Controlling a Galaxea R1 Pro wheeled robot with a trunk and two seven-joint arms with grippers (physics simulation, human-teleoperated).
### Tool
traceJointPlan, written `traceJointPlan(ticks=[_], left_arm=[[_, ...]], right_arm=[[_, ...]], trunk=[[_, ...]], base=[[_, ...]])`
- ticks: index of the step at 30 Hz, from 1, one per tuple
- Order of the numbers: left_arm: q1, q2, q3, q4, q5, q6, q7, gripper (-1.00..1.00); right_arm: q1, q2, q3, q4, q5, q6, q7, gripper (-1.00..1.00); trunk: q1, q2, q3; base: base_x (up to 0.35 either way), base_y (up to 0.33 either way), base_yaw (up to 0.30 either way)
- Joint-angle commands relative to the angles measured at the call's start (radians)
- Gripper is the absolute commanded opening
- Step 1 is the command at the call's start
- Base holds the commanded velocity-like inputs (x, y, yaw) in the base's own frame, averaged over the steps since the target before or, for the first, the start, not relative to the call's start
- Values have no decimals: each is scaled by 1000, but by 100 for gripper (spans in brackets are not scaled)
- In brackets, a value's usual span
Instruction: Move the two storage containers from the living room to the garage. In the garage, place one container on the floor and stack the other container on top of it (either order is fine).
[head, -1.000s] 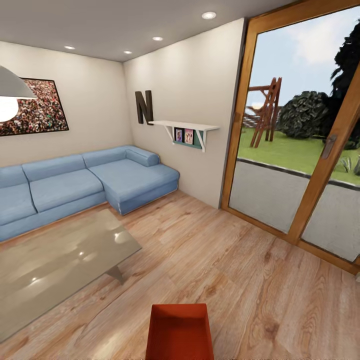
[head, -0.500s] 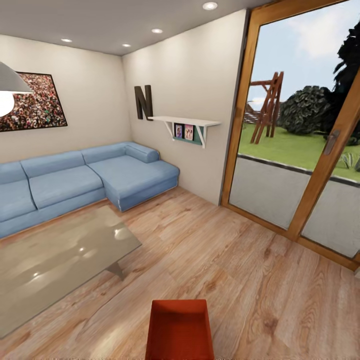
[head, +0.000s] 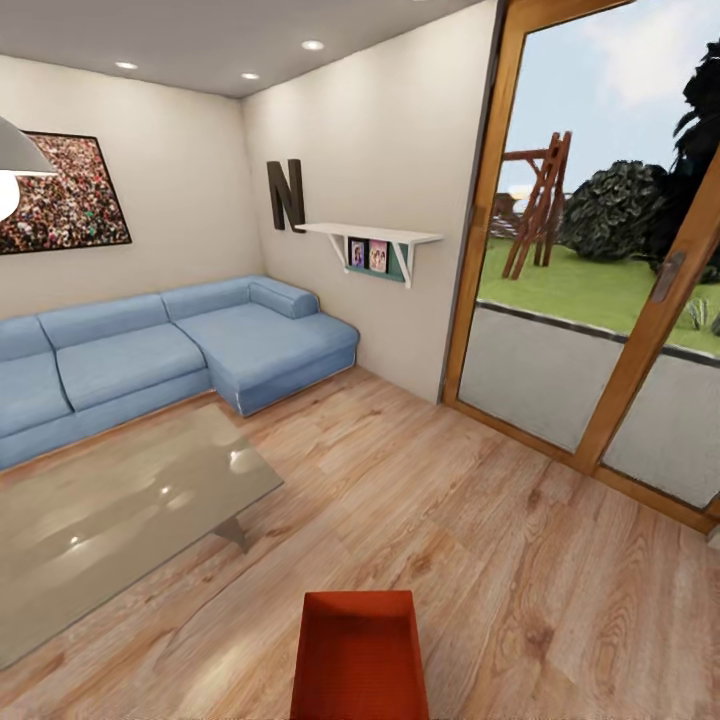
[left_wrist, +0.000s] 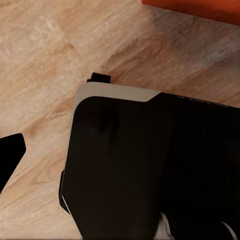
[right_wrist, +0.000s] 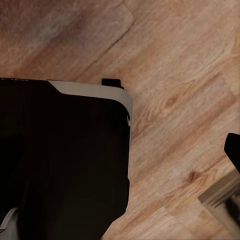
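A large black body (left_wrist: 150, 170) with a pale grey rim along one edge is taking up most of the left wrist view, sitting over a wood plank floor (left_wrist: 45, 65). A strip of an orange-red bin (left_wrist: 200, 7) is showing at one corner, apart from the black body. A dark pointed part (left_wrist: 9, 155) is poking in at the side edge.

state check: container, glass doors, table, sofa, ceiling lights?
storage container: upright, open-topped, looks empty, on the wood plank floor
glass doors: look shut
coffee table: top bare
sofa: unoccupied
ceiling lights: on
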Motion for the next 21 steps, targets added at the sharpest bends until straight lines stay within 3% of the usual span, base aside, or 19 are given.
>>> traceJointPlan(ticks=[1, 21], left_arm=[[-1, 0, -2, 1, 6, -3, 1, 100], [7, -2, -2, 1, 5, 0, -3, 100]], right_arm=[[-1, 1, 8, 3, -7, -5, -1, 100], [-1, 1, 8, 3, 29, -5, -1, 100]], trunk=[[0, -2, -3], [0, -2, -36]], base=[[0, 0, 0], [0, 0, 0]])
